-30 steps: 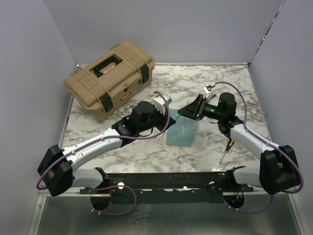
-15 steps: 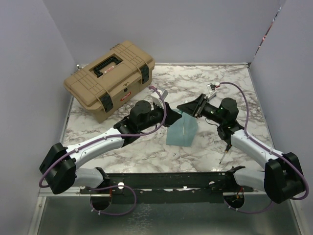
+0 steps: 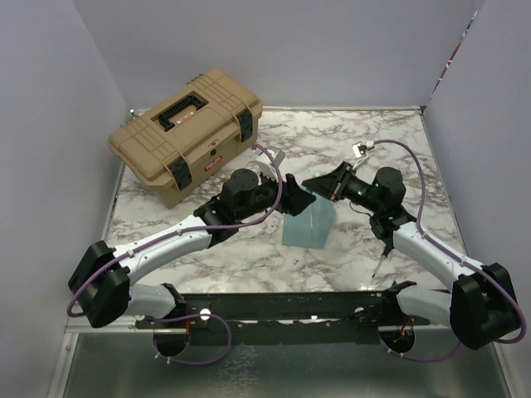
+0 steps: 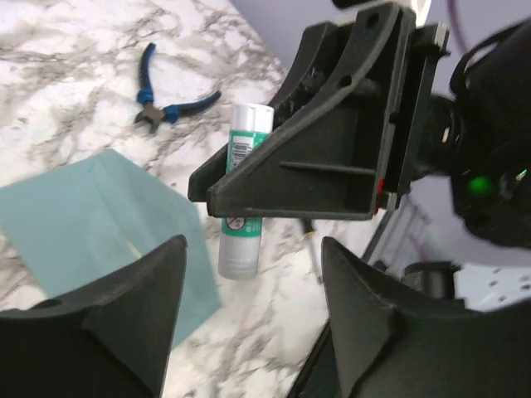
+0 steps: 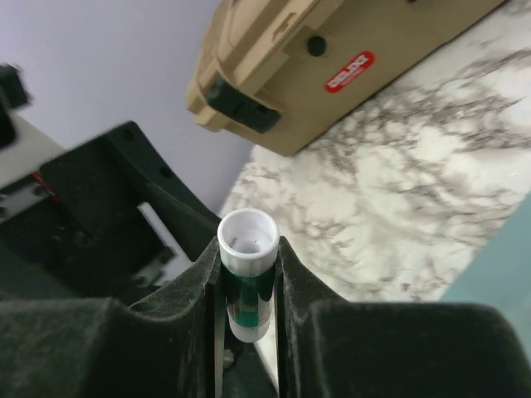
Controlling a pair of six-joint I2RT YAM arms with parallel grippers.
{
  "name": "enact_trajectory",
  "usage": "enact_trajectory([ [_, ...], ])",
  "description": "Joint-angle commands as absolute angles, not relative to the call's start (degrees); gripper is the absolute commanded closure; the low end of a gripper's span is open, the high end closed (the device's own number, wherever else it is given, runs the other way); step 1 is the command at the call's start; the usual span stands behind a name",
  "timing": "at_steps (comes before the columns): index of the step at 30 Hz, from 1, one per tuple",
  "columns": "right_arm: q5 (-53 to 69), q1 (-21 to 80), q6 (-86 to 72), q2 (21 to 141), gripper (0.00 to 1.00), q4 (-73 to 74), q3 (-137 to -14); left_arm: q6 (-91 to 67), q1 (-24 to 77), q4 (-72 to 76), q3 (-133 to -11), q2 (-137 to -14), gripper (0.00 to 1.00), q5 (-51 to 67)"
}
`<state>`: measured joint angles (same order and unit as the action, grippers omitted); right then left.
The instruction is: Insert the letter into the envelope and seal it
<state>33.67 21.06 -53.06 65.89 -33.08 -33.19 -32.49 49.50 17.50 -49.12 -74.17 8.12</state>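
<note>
The teal envelope lies flat on the marble table between the two arms; it also shows in the left wrist view and at the right wrist view's edge. The letter is hidden. My right gripper is shut on a green-and-white glue stick, held above the envelope's far edge. My left gripper faces it, open, its fingers apart on either side of the glue stick without touching it.
A tan toolbox stands shut at the back left. Blue-handled pliers lie beyond the envelope. A screwdriver rests on the table by the right arm.
The left gripper has opened and let go of the glue stick. The right gripper has closed on it. Both wrists have risen slightly above the envelope.
</note>
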Motion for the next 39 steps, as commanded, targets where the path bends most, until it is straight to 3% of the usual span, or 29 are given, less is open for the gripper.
enact_trajectory([
  [1,37.4,21.2,-33.8,65.1,1.00,-24.5,-36.9,-27.5,48.0,8.1,-53.4,-71.0,0.24,12.9],
  [9,55.8,21.2,-12.4,68.5,0.99,-15.0,-44.0,-33.4,41.3,4.4,-56.7,-69.6,0.19,20.2],
  [18,54.3,21.8,-1.3,69.5,0.99,-5.2,-47.9,-40.0,41.1,-1.8,-64.8,-78.6,0.24,31.7],
  [23,49.8,22.7,4.1,70.0,0.99,-0.4,-49.0,-41.0,40.9,-11.8,-68.4,-83.0,0.37,30.6],
  [28,47.3,24.0,6.3,70.2,0.99,1.3,-48.2,-42.6,39.4,-12.5,-69.2,-83.9,0.53,29.5],
  [33,47.1,24.6,7.0,70.0,0.99,0.7,-47.2,-42.7,36.8,-12.5,-66.9,-82.2,0.62,30.1],
  [35,47.2,25.0,7.4,70.5,1.00,1.5,-47.6,-42.5,36.1,-12.5,-66.6,-81.6,0.60,30.5],
  [39,45.9,26.5,8.4,72.0,0.99,2.9,-48.5,-42.6,35.0,-12.4,-66.8,-81.3,0.47,31.3],
])
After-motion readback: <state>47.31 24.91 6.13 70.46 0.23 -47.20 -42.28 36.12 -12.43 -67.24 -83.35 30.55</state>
